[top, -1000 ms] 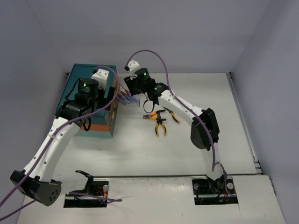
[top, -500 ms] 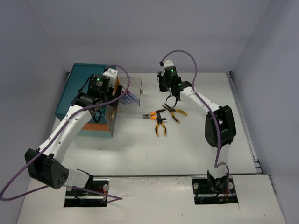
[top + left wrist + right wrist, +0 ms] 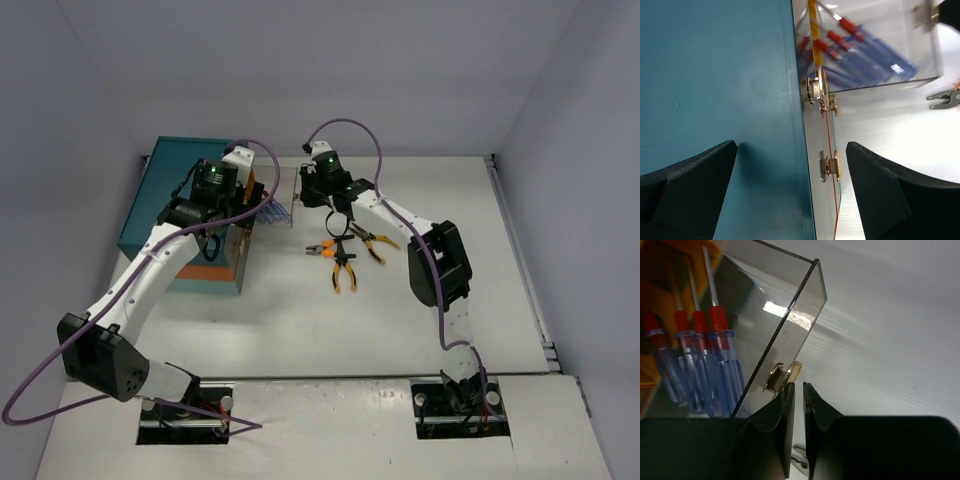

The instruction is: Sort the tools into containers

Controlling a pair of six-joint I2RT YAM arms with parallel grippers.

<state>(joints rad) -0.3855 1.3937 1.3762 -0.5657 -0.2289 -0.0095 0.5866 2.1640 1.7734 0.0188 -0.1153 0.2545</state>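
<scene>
The teal chest stands at the left. Its top clear drawer is pulled out and holds several blue-handled screwdrivers, also in the left wrist view. My right gripper is shut with only a slit between the fingers. Its left finger touches the drawer's brass knob from outside and does not grip it. In the top view it is at the drawer front. My left gripper is open and empty above the chest's front top edge, where closed drawers show brass knobs. Three orange-handled pliers lie on the table.
The white table stretches right of the pliers, with a raised rail along its right edge. Grey walls close in the back and sides. The right arm's purple cable loops above its gripper.
My right gripper has swung from above the pliers back left to the front of the open drawer. The left arm has stayed over the chest.
</scene>
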